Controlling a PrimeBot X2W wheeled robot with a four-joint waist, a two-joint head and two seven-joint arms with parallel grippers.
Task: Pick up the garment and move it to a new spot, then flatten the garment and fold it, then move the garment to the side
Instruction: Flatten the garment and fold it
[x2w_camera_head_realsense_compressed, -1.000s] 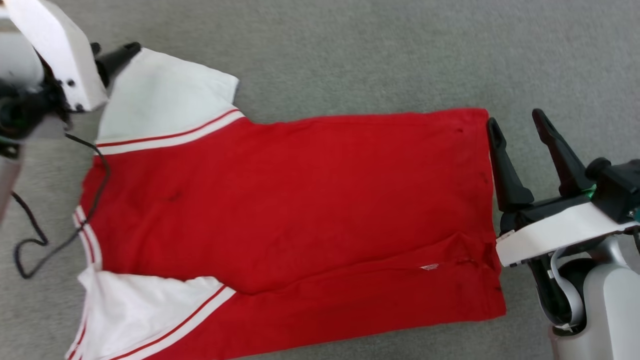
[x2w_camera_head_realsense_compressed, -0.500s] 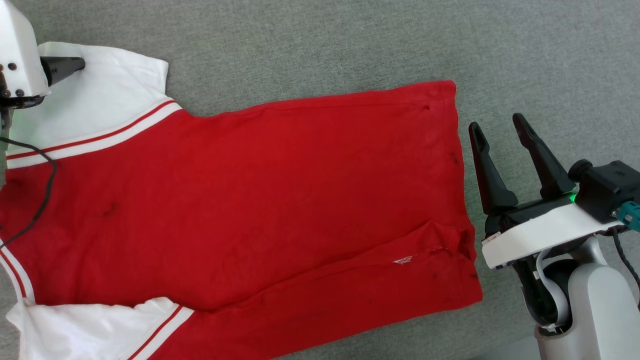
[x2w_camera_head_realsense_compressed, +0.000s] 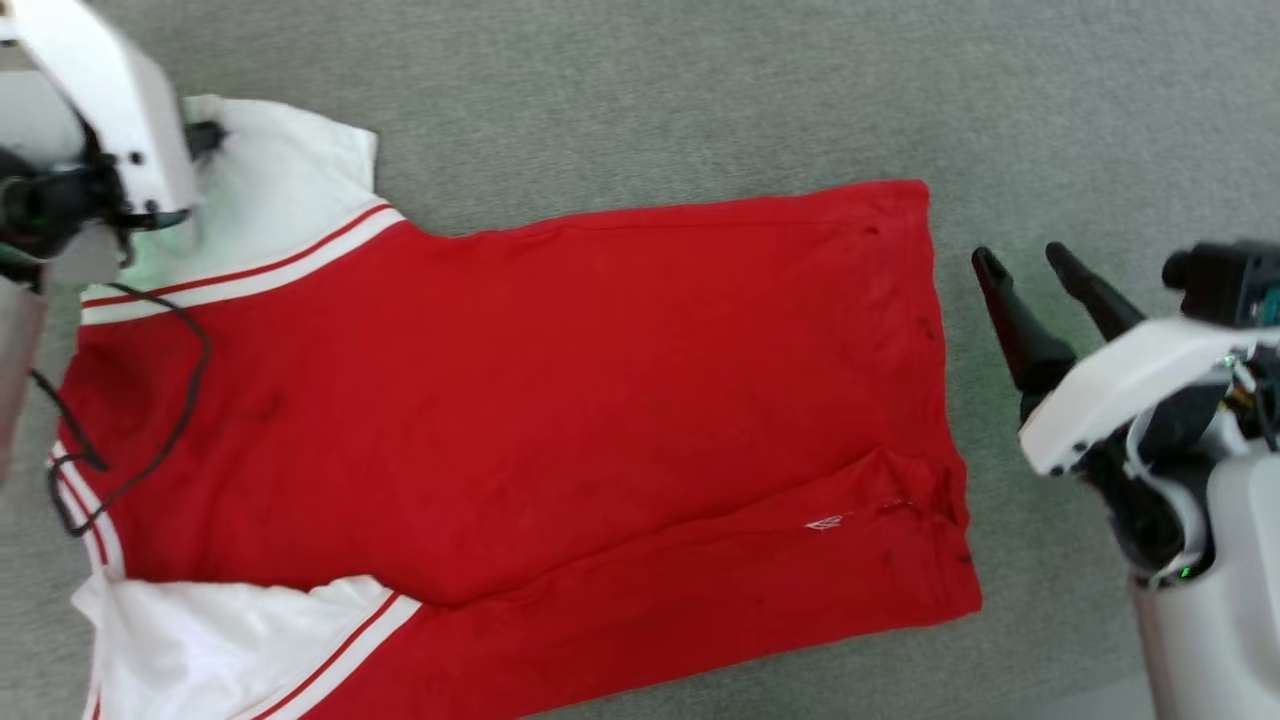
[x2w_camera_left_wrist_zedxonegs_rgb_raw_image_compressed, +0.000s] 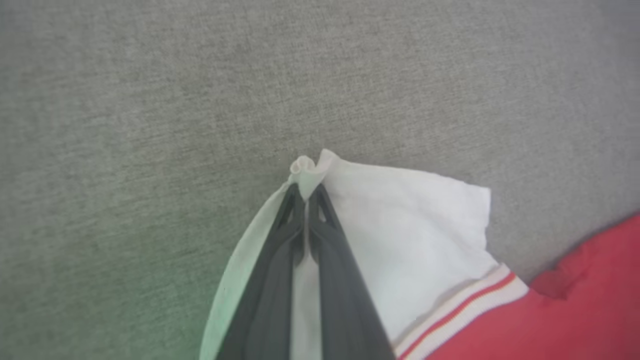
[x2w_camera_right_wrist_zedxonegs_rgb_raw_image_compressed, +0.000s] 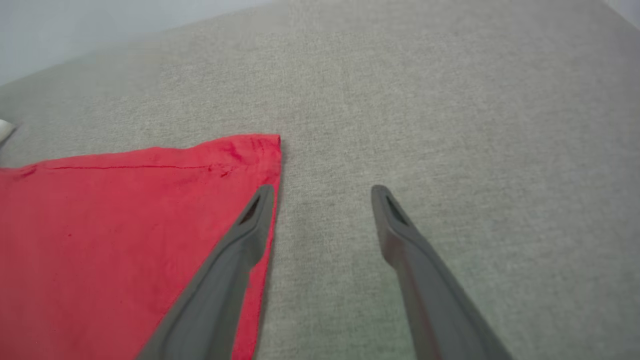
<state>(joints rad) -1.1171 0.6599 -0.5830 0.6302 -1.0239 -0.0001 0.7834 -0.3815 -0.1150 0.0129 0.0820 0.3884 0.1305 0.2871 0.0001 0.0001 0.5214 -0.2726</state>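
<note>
Bright, even light with faint shadows; the head view is motion-blurred at its sides, and a green glow tints the grey surface (x2w_camera_left_wrist_zedxonegs_rgb_raw_image_compressed: 165, 250).

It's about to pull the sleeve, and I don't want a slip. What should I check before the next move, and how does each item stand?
1. Left hand shut on the sleeve tip: ok.
2. Right hand open: ok.
3. Right hand gripping the hem: not ok, it holds nothing beside it.
4. Garment spread out: ok.
5. Cable clear of the garment: not ok, it runs over the red body.
</note>
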